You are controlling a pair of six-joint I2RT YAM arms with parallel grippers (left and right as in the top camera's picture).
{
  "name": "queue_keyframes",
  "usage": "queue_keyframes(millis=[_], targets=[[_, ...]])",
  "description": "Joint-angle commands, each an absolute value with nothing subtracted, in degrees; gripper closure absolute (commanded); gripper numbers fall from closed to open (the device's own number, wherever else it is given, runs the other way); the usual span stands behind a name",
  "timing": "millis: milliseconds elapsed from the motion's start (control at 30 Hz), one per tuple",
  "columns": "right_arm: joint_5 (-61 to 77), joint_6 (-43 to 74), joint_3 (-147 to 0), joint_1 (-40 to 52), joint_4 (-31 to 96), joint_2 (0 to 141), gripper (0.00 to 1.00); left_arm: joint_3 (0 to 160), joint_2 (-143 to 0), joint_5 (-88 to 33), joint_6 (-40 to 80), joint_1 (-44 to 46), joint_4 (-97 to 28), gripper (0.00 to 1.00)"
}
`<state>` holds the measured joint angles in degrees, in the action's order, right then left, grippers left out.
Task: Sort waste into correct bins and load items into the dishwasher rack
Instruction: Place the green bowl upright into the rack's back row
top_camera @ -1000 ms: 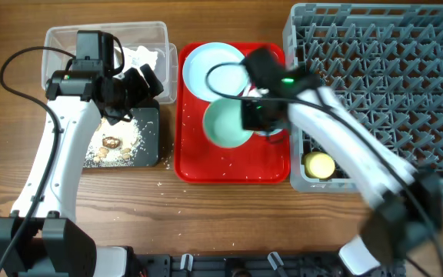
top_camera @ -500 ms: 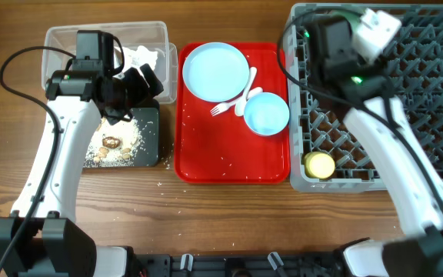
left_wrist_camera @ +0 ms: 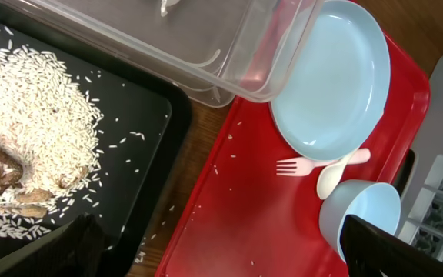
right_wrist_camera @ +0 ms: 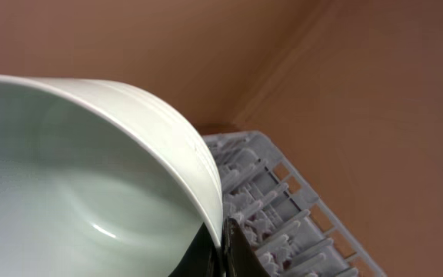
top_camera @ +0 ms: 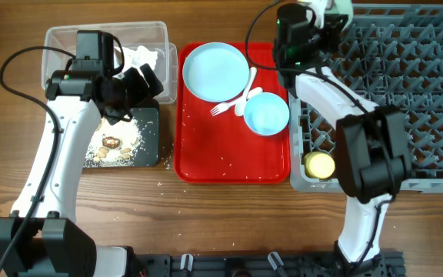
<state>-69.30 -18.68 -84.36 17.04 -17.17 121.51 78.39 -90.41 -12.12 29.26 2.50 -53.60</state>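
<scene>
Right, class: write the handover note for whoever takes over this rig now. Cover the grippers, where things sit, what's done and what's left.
Left gripper: open, empty, over where the tub meets the black tray.
Right gripper: shut on the green bowl, raised over the rack.
Done: cup in the rack, rice in the black tray, tissue in the tub.
Left: set the green bowl down, then load the plate, blue bowl, fork and spoon from the red tray. No wrapper in view.
</scene>
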Motion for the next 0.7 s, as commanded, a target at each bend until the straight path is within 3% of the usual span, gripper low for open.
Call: queue_keyframes(millis=[0, 267, 333, 467, 667], targets=[[-70.98, -22.44, -84.88, 16.8, -16.29, 124.18, 0.96, 79.2, -89.01, -12.58, 28.8, 2.22, -53.47, 0.0], [-71.57, -22.48, -84.88, 17.04, -10.98, 124.31, 0.96, 79.2, -89.01, -12.58, 28.8, 2.22, -53.47, 0.0], [-71.57, -22.46, -84.88, 17.56, -8.25, 124.31, 0.87, 79.2, -89.01, -12.58, 28.8, 2.22, -53.47, 0.0], [-71.57, -23.07, -84.88, 19.38, -8.1, 124.18, 0.85, 79.2, -89.01, -12.58, 28.8, 2.24, -53.47, 0.0], [-71.57, -25.54, -84.88, 22.9, -8.25, 124.16, 0.53, 79.2, -89.01, -12.58, 28.8, 2.22, -53.47, 0.0]])
